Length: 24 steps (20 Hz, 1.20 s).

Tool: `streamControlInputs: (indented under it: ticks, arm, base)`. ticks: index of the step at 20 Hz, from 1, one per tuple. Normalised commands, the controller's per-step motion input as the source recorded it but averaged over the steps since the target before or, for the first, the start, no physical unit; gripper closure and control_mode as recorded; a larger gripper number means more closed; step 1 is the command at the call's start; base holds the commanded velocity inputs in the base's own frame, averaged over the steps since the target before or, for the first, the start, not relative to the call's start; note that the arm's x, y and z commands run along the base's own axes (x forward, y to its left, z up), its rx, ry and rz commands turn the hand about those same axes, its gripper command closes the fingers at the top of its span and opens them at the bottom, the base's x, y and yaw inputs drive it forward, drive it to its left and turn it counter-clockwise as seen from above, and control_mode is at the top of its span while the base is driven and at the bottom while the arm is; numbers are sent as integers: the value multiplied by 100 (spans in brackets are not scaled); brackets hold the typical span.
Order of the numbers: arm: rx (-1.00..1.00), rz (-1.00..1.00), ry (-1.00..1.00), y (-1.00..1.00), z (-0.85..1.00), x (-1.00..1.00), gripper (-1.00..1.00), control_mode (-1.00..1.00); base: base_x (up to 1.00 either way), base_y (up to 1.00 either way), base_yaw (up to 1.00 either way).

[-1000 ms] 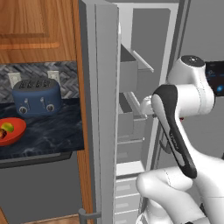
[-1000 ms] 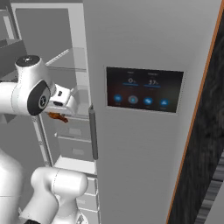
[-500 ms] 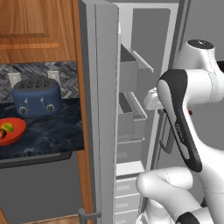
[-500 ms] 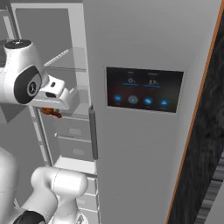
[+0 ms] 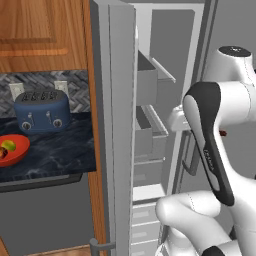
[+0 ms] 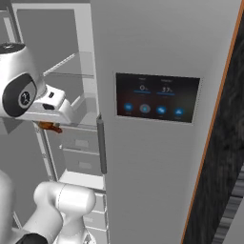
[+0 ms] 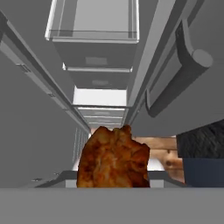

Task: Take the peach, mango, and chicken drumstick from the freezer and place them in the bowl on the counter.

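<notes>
The chicken drumstick [image 7: 114, 157], reddish-brown and lumpy, sits right at the bottom of the hand view, covering the fingertips. In the right base view it [image 6: 51, 127] hangs under my white hand, with my gripper [image 6: 46, 122] shut on it in front of the open freezer [image 6: 76, 95]. A small red bit of the drumstick [image 5: 222, 133] peeks past my forearm. The red-orange bowl [image 5: 20, 152] rests on the dark counter [image 5: 55, 152] at far left. It holds the green-yellow mango [image 5: 7, 145] and a reddish fruit [image 5: 2, 154], probably the peach.
The freezer's long grey door [image 5: 117, 125] stands open between my arm and the counter. Clear shelves and grey drawers [image 7: 94, 52] fill the compartment. A blue toaster [image 5: 42, 111] stands behind the bowl. The wider door with a screen [image 6: 157, 97] is on the right.
My arm has swung upward, and the hand with the drumstick has drawn back a little from the freezer shelves, leftward in the right base view.
</notes>
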Motion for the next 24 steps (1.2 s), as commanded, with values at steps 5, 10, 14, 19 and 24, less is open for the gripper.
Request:
streamControlInputs:
  ticks: [5, 10, 14, 19, 24]
  arm:
    - [0, 0, 0, 0, -1, -8, 100, 100]
    - [0, 0, 0, 0, 0, 0, 100, 100]
    - [0, 0, 0, 0, 0, 0, 100, 100]
    - [0, 0, 0, 0, 0, 0, 100, 100]
    - [0, 0, 0, 0, 0, 0, 100, 100]
  base:
    - [-46, 0, 0]
    - [-100, 0, -1]
    - [-87, 60, -7]
    - [-15, 100, -8]
    - [6, 100, -7]
